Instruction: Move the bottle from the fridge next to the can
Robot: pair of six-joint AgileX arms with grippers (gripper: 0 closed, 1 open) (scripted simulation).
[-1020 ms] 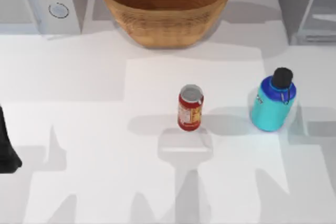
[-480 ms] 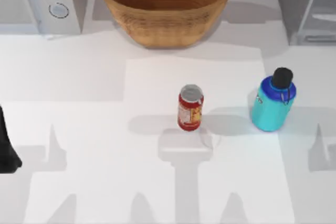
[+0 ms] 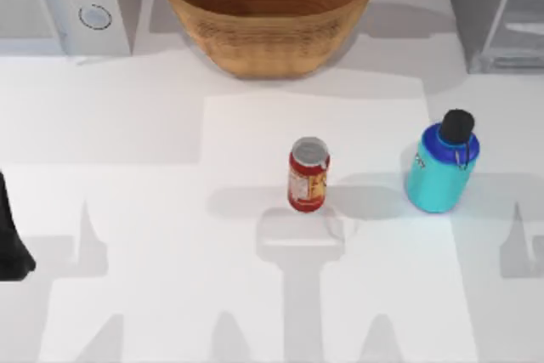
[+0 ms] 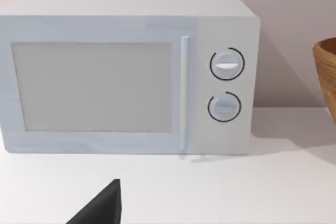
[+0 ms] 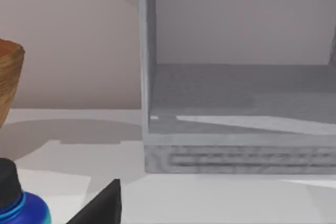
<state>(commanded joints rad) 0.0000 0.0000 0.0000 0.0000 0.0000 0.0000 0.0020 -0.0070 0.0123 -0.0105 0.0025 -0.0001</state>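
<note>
Left arm (image 3: 13, 240) parked at the table's near left edge; cannot tell whether its fingers are apart or closed. Same for the right gripper, a dark tip (image 5: 100, 205) in its wrist view. Mid-table: can (image 3: 308, 174) upright. Bottle (image 3: 442, 162) upright on the table (image 3: 153, 235), to the can's right, apart from it. Far row: microwave (image 3: 64, 2) left, basket (image 3: 269, 8) centre, fridge (image 3: 497, 10) right, standing open.
</note>
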